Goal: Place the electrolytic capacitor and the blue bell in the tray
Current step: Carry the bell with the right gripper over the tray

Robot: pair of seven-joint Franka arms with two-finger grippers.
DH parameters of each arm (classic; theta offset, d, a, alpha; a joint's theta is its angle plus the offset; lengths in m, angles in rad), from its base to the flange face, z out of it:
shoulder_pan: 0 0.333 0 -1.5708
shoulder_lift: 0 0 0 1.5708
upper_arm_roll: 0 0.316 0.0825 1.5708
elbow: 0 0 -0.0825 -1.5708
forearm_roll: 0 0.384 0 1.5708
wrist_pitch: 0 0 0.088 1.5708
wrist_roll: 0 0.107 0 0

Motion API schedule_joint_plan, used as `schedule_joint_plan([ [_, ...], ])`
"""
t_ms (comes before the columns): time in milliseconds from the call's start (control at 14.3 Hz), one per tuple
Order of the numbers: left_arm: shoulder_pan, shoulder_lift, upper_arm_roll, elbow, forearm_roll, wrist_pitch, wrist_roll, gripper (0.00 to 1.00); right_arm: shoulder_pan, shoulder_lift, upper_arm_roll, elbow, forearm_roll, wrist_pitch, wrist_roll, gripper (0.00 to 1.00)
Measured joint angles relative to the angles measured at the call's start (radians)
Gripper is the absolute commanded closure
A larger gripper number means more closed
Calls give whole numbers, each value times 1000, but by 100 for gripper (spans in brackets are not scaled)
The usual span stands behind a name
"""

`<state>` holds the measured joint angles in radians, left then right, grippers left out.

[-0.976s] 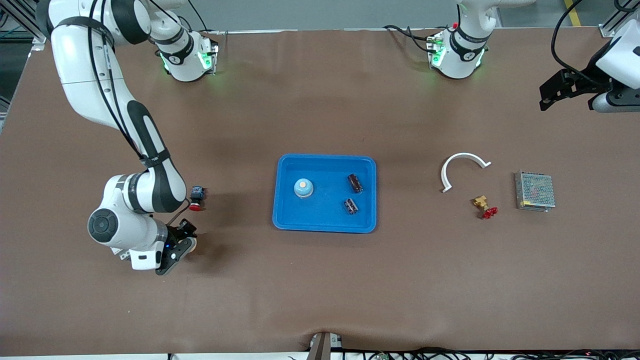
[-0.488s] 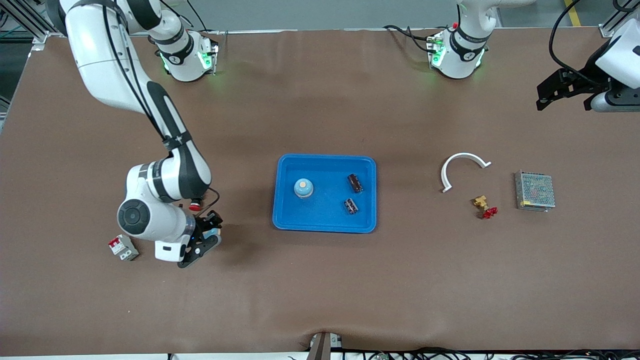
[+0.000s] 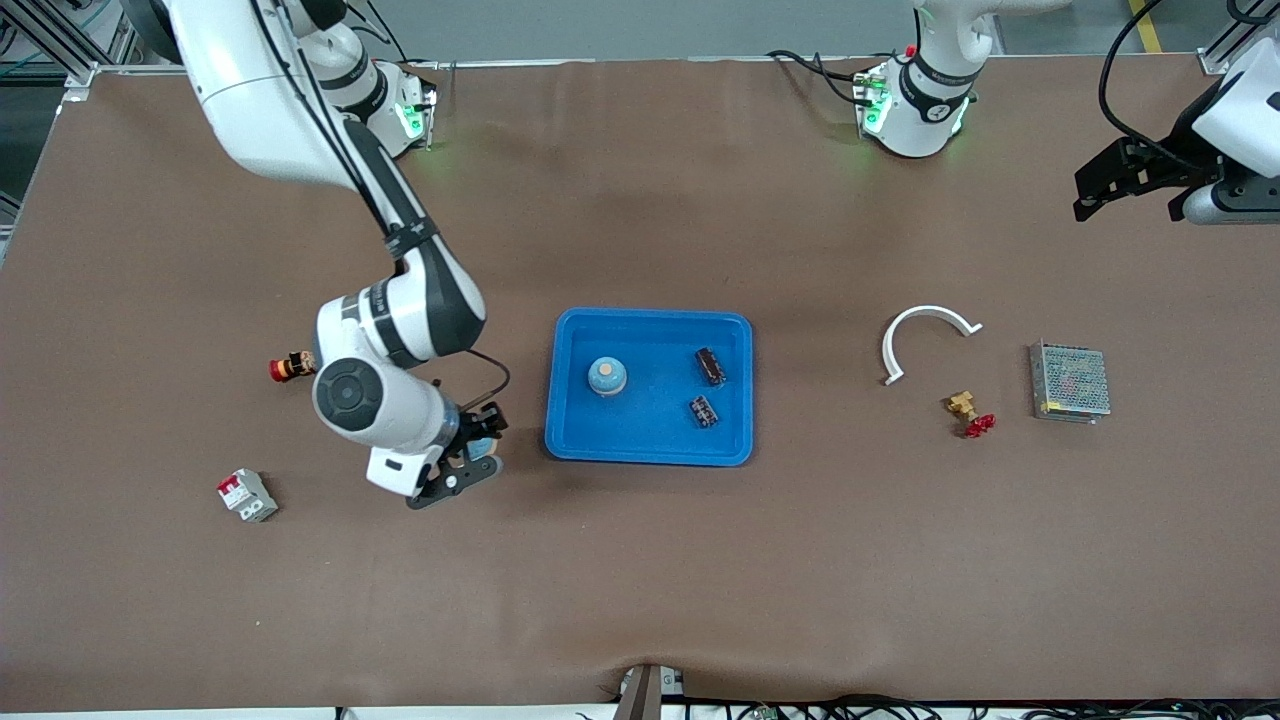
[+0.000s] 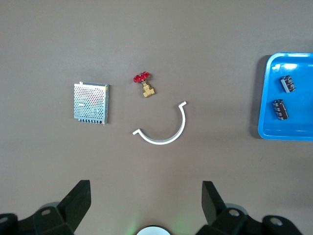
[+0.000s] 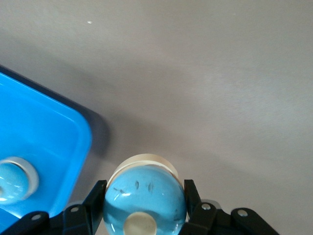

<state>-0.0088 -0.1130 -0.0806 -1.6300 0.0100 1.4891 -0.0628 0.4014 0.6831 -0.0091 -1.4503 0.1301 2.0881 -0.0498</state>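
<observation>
The bright-blue tray point(image 3: 648, 428) lies mid-table. In it sit a blue bell point(image 3: 607, 376) with a cream knob and two dark electrolytic capacitors point(image 3: 711, 366) point(image 3: 703, 411). My right gripper point(image 3: 474, 452) hangs over the bare table beside the tray's edge toward the right arm's end, shut on a second blue bell point(image 5: 145, 195) with a cream base. The right wrist view shows the tray's corner point(image 5: 44, 128) and the bell in it point(image 5: 14, 180). My left gripper point(image 3: 1095, 192) waits open and empty, high over the left arm's end; its wrist view shows the tray point(image 4: 274, 130) and both capacitors point(image 4: 288, 83).
Toward the left arm's end lie a white curved strip point(image 3: 925, 318), a brass valve with a red handle point(image 3: 968, 412) and a metal mesh box point(image 3: 1070, 381). Toward the right arm's end are a red push button point(image 3: 290, 367) and a red-and-grey breaker point(image 3: 246, 494).
My right arm has carried the held bell from near the breaker toward the tray, uncovering the breaker and the push button. The left arm has stayed put.
</observation>
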Motion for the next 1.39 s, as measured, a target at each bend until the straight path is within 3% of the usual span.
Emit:
schedule_joint_plan([
  [697, 0, 0, 0, -4, 0, 0, -10, 0, 171, 0, 2, -2, 2, 98, 441, 42],
  [1394, 0, 0, 0, -6, 0, 0, -17, 0, 260, 59, 2, -11, 2, 234, 633, 44],
])
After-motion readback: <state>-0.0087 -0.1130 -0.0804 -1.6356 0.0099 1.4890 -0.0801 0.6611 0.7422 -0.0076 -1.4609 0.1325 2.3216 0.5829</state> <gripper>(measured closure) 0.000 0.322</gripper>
